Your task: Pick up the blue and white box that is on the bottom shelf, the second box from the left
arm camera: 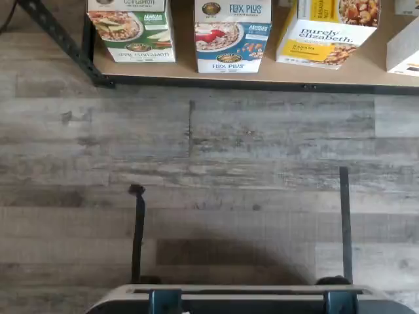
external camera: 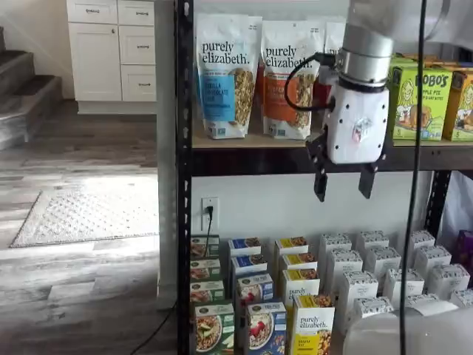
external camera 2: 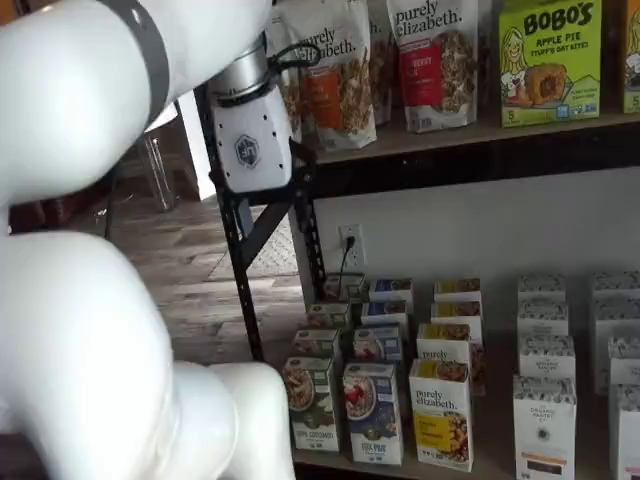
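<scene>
Blue and white box (external camera: 266, 328) stands at the bottom shelf (external camera 2: 480, 468) front edge, untouched. Gripper (external camera: 344, 181) hangs above, fingers wide. Approach step: it must descend first.

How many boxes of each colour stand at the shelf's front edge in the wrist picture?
green and white cardboard carton: 1
blue and white cardboard carton: 1
yellow and white cardboard carton: 1
plain white carton, partly cut off: 1
Total: 4
</scene>
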Controlling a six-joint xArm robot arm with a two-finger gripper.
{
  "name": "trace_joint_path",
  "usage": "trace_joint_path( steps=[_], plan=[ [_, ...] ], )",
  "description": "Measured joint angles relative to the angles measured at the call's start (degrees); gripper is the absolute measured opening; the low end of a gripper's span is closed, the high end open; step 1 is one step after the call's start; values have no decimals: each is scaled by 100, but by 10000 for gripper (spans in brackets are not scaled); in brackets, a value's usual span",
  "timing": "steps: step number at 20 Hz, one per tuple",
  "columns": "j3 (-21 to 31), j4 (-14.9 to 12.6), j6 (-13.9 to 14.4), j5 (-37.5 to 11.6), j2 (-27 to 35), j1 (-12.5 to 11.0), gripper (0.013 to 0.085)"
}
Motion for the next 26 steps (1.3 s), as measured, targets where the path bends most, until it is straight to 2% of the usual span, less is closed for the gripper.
trace_joint_path(
  steps=[7, 9, 16, 20, 26],
  plan=[
    [607, 13, -85, -866, 214, -92, 850],
    [761, -43, -67, -1102, 289, -82, 850],
    [1225, 35, -109, -1862, 594, -109, 850],
    [1518, 14, -79, -2455, 848, -83, 850],
    [1700, 53, -91, -2994, 1239, -73, 850]
  ],
)
